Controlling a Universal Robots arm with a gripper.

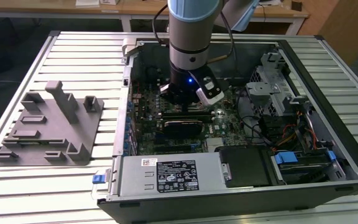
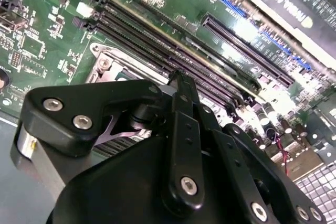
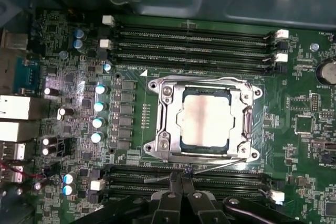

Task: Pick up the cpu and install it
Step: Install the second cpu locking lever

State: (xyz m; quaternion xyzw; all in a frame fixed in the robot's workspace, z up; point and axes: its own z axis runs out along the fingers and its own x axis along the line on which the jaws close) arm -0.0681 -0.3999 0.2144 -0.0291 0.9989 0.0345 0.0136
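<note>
Fingers of the gripper are pressed together in the first wrist view, with nothing pinched between them. The tips hang over the memory slots just beside the socket frame. The cpu lies flat inside that frame, its pale metal top facing up, near the fingertips but apart from them. Across the motherboard in this view, a column of blue-topped capacitors comes first, then the frame with the cpu, then a round coin cell at the far edge. White print is scattered over the board, too fine to make out.

From the exterior view's left, a grey moulded fixture sits on the slatted metal table. Next to it is the open computer case, and the gripper reaches down into the middle of it. The power supply along the near wall carries a black-and-white label and a small red-and-white sticker. Blue clips mark the drive bay toward the exterior view's right
</note>
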